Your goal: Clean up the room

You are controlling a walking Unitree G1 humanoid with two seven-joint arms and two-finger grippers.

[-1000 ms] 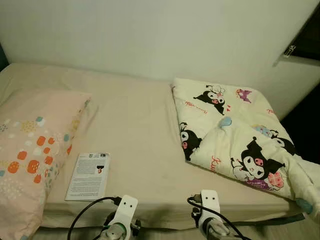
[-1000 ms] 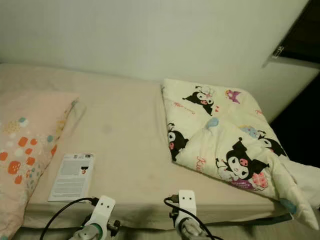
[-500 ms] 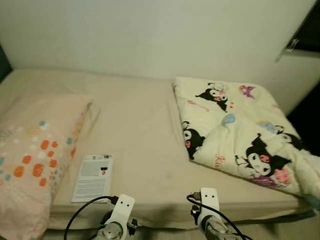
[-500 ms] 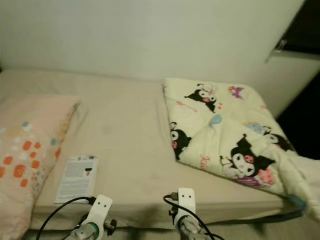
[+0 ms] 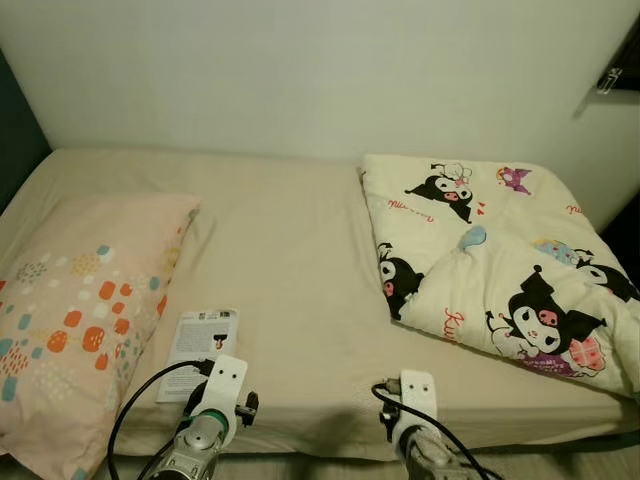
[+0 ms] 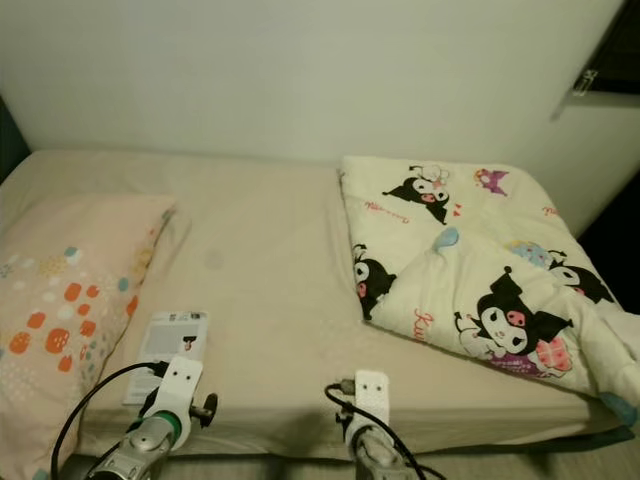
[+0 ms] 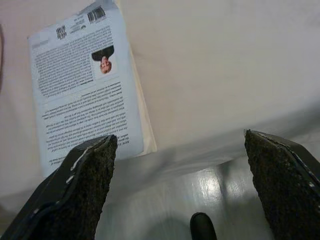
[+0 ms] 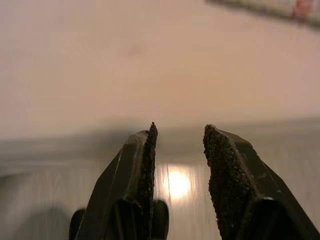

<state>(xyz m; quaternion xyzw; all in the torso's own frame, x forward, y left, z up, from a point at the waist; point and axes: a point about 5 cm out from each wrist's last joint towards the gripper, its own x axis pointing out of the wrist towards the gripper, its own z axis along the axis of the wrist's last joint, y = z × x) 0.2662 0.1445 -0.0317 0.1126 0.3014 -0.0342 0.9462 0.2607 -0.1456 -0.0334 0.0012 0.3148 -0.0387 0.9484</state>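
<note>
A white printed booklet (image 5: 200, 338) lies flat on the beige bed sheet (image 5: 290, 260), close to the bed's near edge and beside a peach pillow (image 5: 80, 310) with coloured spots. My left gripper (image 7: 180, 145) hovers over that edge, open wide, with the booklet (image 7: 85, 85) just ahead of its fingers and nothing between them. A cream cartoon-print blanket (image 5: 500, 260) lies bunched on the right half of the bed. My right gripper (image 8: 178, 132) is held low at the bed's near edge, slightly open and empty.
A pale wall (image 5: 320, 70) runs behind the bed. A dark gap (image 6: 610, 240) lies past the blanket on the right. Glossy floor (image 8: 175, 185) shows below the mattress edge, with a small dark object (image 7: 202, 227) on it under the left gripper.
The camera has swung left, so the bed scene sits further right in view. My left arm has moved up to the booklet's near edge. The right arm has hardly moved.
</note>
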